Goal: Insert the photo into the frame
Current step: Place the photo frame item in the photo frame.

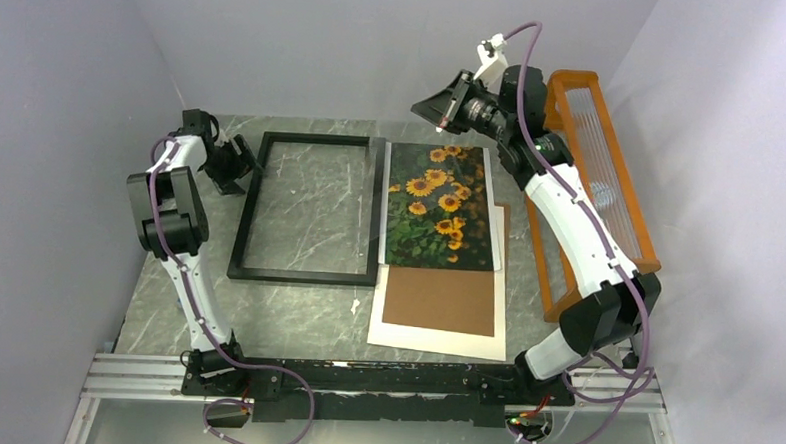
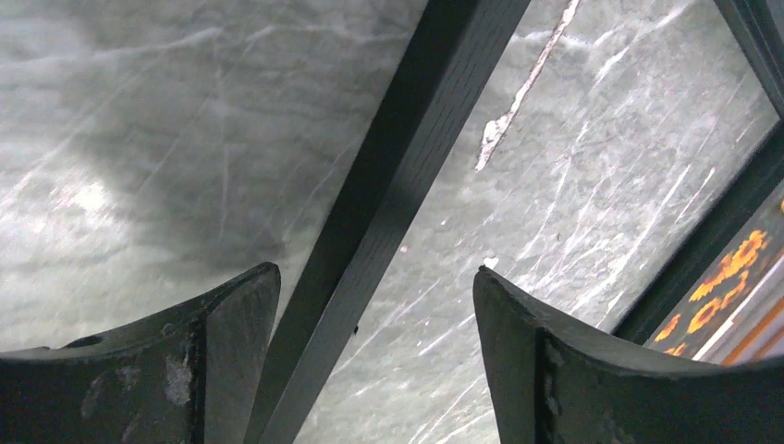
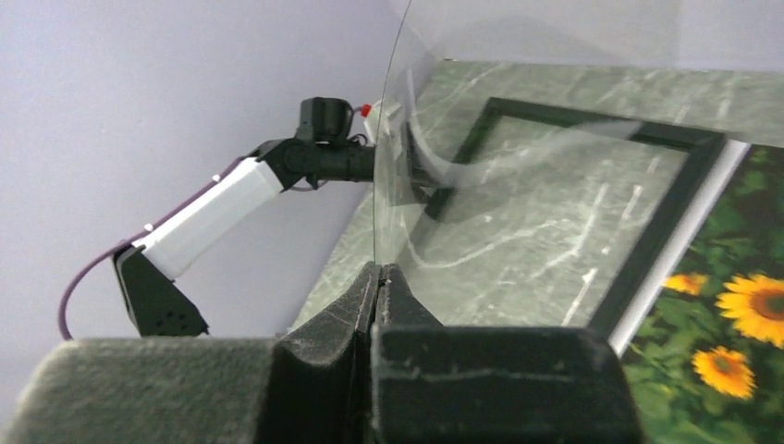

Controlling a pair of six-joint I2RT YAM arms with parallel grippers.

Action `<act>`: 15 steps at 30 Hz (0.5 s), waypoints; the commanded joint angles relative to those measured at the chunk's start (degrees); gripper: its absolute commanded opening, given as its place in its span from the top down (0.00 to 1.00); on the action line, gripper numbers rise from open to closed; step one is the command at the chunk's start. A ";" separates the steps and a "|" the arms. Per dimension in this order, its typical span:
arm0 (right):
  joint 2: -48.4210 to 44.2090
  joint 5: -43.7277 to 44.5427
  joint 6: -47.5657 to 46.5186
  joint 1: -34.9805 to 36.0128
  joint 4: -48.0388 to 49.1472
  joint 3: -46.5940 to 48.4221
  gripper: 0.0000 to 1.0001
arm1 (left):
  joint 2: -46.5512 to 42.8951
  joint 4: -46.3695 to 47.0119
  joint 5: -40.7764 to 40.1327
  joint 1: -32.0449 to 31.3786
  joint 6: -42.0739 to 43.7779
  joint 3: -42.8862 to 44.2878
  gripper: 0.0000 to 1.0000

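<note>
Marble table (image 1: 305,318): left tool (image 2: 374,277) spread astride frame (image 1: 318,139) rail, arm low; right tool (image 3: 377,273) raised, pinching clear sheet (image 3: 407,139).

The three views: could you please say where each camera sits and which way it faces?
Top external: above and behind the arms, looking down on the table; both arms show.
Left wrist: on the left arm, facing down; the left claw, open, with a rail of the frame between its fingers.
Right wrist: raised far right, facing left; shows the right claw shut on a clear sheet, and the left arm.
Shared: all three show the frame and the photo.
</note>
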 commanded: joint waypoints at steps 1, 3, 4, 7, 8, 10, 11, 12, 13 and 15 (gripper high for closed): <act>2.29 1.05 4.93 3.57 8.27 2.18 1.00 | -7.48 -5.32 -6.85 0.79 -1.39 2.14 0.17; 3.76 1.87 6.06 5.99 10.72 2.95 1.00 | -9.95 -7.45 -10.99 1.30 -3.40 2.14 0.16; 4.59 2.35 6.65 7.17 12.17 3.24 1.00 | -11.07 -8.69 -12.89 1.68 -4.37 2.12 0.16; 8.07 4.08 8.74 10.43 14.02 5.83 1.00 | -14.65 -12.07 -18.03 3.12 -7.67 1.77 0.18; 9.71 5.21 8.95 11.61 13.53 7.60 1.00 | -16.01 -12.65 -19.48 3.63 -8.63 1.15 0.18; 13.17 7.08 9.17 13.98 12.87 11.16 1.00 | -18.98 -12.90 -21.97 4.54 -9.98 -1.12 0.19; 15.12 7.46 9.38 15.20 12.91 13.65 1.00 | -20.58 -12.84 -23.49 4.87 -10.63 -2.46 0.18; 16.94 7.92 9.74 16.16 12.62 15.74 1.00 | -22.21 -12.47 -24.55 5.34 -10.90 -3.85 0.18; 19.11 8.44 10.21 17.34 12.21 18.16 1.00 | -23.87 -12.03 -25.21 5.58 -11.08 -5.34 0.18; 23.16 9.49 9.84 19.56 11.29 23.08 1.00 | -26.78 -11.40 -26.38 6.24 -11.35 -7.80 0.17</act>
